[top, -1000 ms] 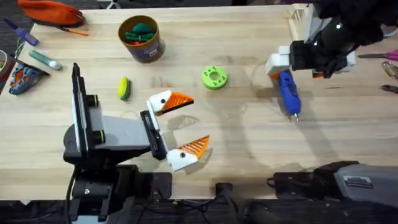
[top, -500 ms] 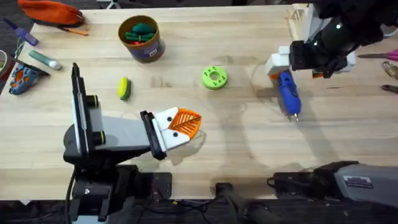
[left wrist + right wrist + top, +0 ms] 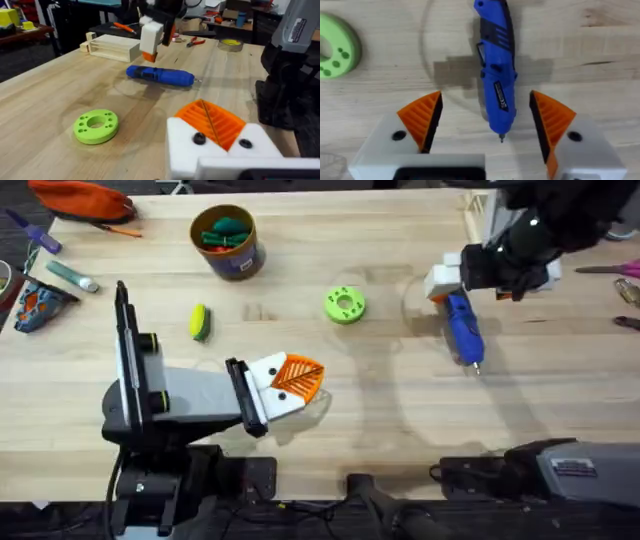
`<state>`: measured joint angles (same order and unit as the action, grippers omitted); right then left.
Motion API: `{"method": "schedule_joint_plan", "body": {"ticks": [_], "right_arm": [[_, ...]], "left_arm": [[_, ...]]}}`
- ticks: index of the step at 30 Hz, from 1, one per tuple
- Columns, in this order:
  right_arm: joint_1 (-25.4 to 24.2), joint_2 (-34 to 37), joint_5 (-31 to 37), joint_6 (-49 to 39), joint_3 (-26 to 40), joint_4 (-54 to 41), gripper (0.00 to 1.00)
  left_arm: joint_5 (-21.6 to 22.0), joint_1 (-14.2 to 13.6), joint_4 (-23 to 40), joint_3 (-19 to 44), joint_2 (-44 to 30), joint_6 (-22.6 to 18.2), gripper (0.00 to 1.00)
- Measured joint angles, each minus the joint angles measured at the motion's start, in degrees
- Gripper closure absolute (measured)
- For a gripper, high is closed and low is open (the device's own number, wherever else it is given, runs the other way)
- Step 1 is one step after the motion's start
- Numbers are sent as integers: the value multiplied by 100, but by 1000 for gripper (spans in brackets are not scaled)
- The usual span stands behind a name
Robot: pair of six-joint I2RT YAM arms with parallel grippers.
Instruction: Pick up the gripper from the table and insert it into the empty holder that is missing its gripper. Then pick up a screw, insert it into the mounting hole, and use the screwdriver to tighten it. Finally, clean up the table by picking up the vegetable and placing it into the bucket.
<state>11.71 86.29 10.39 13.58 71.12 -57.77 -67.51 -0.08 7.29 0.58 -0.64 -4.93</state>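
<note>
Overhead view: bench (image 3: 400, 420) of pale wood. Left gripper (image 3: 290, 385) low over the near-left part, white fingers with orange pads pressed together, nothing between them. Right gripper (image 3: 480, 275) at far right, above the butt end of the screwdriver (image 3: 462, 328); fingers mostly hidden under the dark arm from here. Screwdriver lies flat, blue, metal tip toward the near edge. Green disc (image 3: 345, 305) with holes sits mid-bench, well apart from the screwdriver. Vegetable (image 3: 199, 321), yellow-green, lies left of centre, near the left arm's upright link. Bucket (image 3: 228, 242) stands at far left-centre, tan with dark label band, green pieces inside; vegetable is outside it, some way nearer the arms' bases. Wooden rack (image 3: 483, 212) at the far edge beside the right arm. Loose orange gripper part and empty holder: cannot pick either out.

Left wrist view: own gripper (image 3: 215, 127) closed, orange ribbed pads meeting in a single ridge. Beyond it the green disc (image 3: 96, 125), then the screwdriver (image 3: 161, 75) lying crosswise. Right gripper (image 3: 151, 37) hangs above the screwdriver, not touching it. Wooden rack (image 3: 111, 47) behind.

Right wrist view: right gripper (image 3: 487, 127) wide open, one orange pad on each side of the screwdriver (image 3: 495, 65), clear gaps both sides, holding nothing. Screwdriver tip points toward the gripper. Green disc (image 3: 335, 52) at the edge.
</note>
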Motion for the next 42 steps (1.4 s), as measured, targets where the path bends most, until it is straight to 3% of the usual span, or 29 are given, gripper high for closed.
{"method": "schedule_joint_plan", "body": {"ticks": [13, 25, 42], "right_arm": [[-710, 697, -195, -986, -88, 431, 12], [-728, 1483, -271, -1153, -91, 906, 11], [-742, 1802, -422, -1151, -88, 1162, 15]], "left_arm": [[0, 0, 0, 0, 0, 0, 985], [0, 0, 0, 0, 2, 0, 985], [0, 0, 0, 0, 0, 0, 985]]}}
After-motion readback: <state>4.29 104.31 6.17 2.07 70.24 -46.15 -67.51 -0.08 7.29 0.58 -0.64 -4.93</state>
